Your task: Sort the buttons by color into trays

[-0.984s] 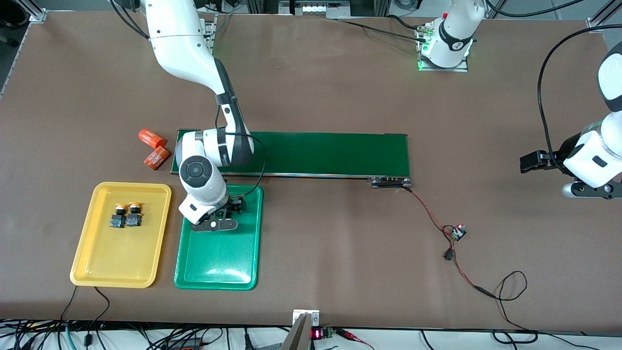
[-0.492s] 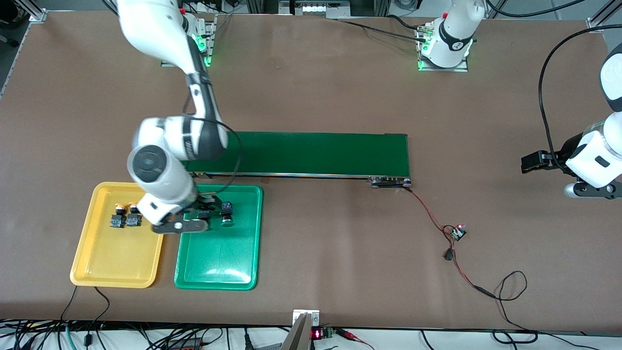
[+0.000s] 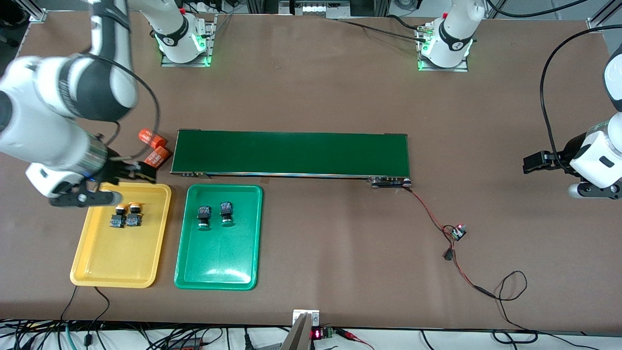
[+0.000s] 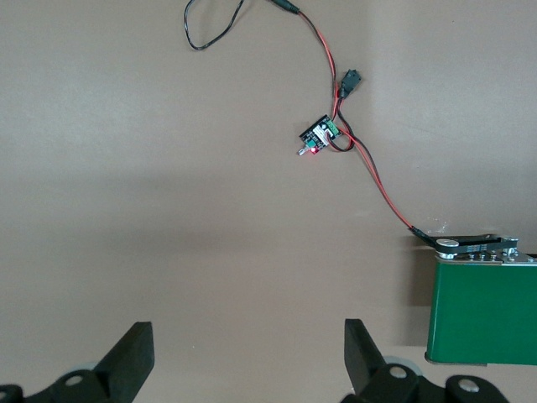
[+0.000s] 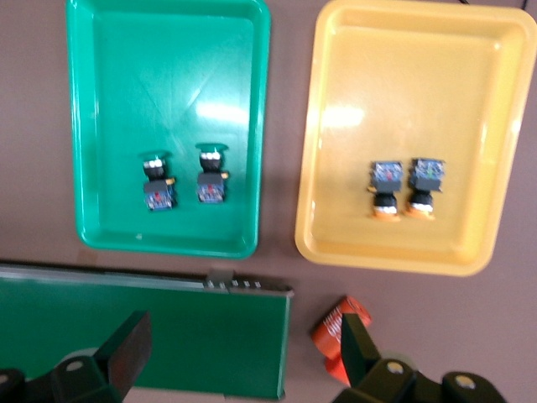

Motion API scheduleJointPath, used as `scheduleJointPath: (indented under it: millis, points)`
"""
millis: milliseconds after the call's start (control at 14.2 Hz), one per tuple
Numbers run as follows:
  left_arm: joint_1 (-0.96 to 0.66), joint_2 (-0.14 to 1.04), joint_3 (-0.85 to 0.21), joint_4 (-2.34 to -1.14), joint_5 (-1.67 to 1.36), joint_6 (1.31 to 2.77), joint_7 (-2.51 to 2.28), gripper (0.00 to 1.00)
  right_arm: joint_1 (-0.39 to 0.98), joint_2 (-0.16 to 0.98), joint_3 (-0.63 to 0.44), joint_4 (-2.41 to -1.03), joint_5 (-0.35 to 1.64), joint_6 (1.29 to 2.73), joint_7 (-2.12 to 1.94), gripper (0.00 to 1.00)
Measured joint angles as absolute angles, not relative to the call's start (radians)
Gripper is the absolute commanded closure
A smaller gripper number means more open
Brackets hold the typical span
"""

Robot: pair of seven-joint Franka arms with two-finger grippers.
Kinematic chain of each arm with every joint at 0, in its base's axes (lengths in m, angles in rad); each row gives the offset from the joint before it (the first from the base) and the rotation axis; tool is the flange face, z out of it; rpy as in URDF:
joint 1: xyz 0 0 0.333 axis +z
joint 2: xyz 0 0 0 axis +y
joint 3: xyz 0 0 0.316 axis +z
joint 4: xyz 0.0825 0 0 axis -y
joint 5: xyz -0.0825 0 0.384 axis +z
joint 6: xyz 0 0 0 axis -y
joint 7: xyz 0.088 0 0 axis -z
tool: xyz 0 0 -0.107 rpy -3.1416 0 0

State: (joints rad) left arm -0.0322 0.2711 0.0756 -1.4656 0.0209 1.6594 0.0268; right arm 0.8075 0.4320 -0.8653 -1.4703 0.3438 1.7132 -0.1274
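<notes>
Two yellow-capped buttons (image 3: 118,215) (image 3: 133,214) lie side by side in the yellow tray (image 3: 116,262), at its end farther from the front camera. Two green-capped buttons (image 3: 203,216) (image 3: 226,214) lie in the green tray (image 3: 218,262) beside it. The right wrist view shows the same green pair (image 5: 157,180) (image 5: 211,175), yellow pair (image 5: 386,189) (image 5: 424,186) and both trays (image 5: 168,84) (image 5: 403,84). My right gripper (image 3: 133,170) (image 5: 243,336) hangs open and empty, high over the belt's end and the orange cylinders. My left gripper (image 3: 534,163) (image 4: 247,336) waits open over bare table at the left arm's end.
A long dark-green conveyor belt (image 3: 291,153) (image 5: 143,336) (image 4: 487,311) lies across the middle. Two orange cylinders (image 3: 150,138) (image 3: 158,156) lie by its end toward the right arm. A small circuit board (image 3: 458,232) (image 4: 321,134) with red-black wires lies past the belt's end toward the left arm.
My right arm rose from over the green tray and swung toward its own end of the table, uncovering the two green buttons lying there. The left arm has barely moved.
</notes>
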Motion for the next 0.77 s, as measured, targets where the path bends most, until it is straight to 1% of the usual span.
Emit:
scheduleJointPath:
  millis: [141,211,281,351,562,703,773]
  points:
    - [-0.032,0.271,0.075,-1.466,0.021,1.659,0.027,0.00,0.780,0.384,-0.862,-1.472,0.299,1.682,-0.175,0.00]
    - [-0.032,0.271,0.075,-1.466,0.021,1.659,0.027,0.00,0.742,0.352,-0.828,-1.472,0.277,1.658,-0.186,0.00]
    - [-0.032,0.271,0.075,-1.465,0.021,1.659,0.027,0.00,0.687,0.318,-0.770,-1.473,0.243,1.618,-0.192,0.00]
    - [-0.032,0.271,0.075,-1.466,0.021,1.659,0.027,0.00,0.621,0.285,-0.695,-1.475,0.189,1.582,-0.193,0.00]
    - [-0.032,0.271,0.074,-1.466,0.021,1.659,0.027,0.00,0.401,0.209,-0.421,-1.496,0.039,1.575,-0.192,0.00]
    - [-0.032,0.271,0.074,-1.466,0.021,1.660,0.027,0.00,0.229,0.171,-0.236,-1.535,0.016,1.605,-0.191,0.00]
    - [-0.032,0.271,0.074,-1.465,0.020,1.660,0.027,0.00,0.149,0.148,-0.158,-1.570,0.015,1.642,-0.191,0.00]
